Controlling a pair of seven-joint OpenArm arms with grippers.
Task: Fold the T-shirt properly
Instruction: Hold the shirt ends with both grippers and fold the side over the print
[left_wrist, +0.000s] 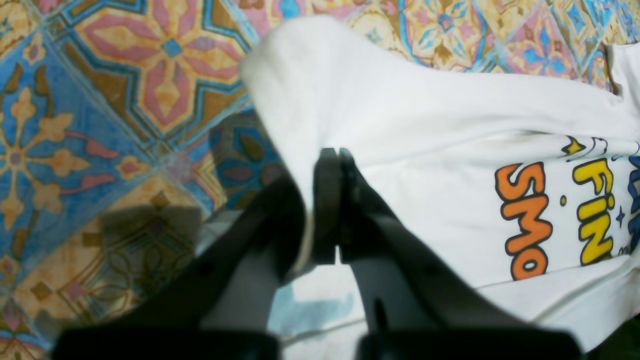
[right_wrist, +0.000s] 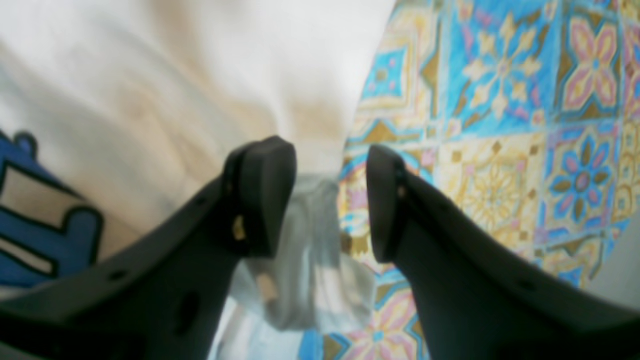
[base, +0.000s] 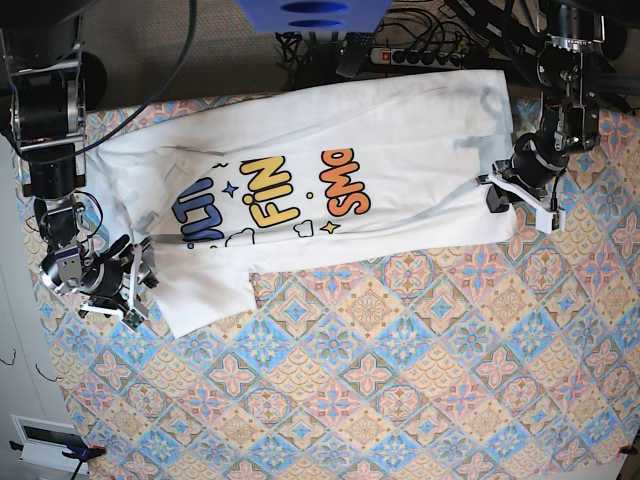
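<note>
The white T-shirt (base: 400, 150) lies spread print-up across the back of the patterned table, its blue, yellow "FIN" and orange "SMO" letters showing. At its right-hand edge my left gripper (base: 500, 196) is shut on the cloth. In the left wrist view its fingers (left_wrist: 332, 165) press together with a fold of the T-shirt (left_wrist: 425, 125) rising around them. My right gripper (base: 138, 282) stands open at the shirt's left end. In the right wrist view it (right_wrist: 325, 197) straddles the edge of the T-shirt (right_wrist: 175, 75), one finger over cloth, the other over the table.
A tile-patterned tablecloth (base: 380, 380) covers the table. A power strip and cables (base: 420, 52) run along the back edge, beside a blue object (base: 305, 12). A white box (base: 45, 440) sits off the table at the front left.
</note>
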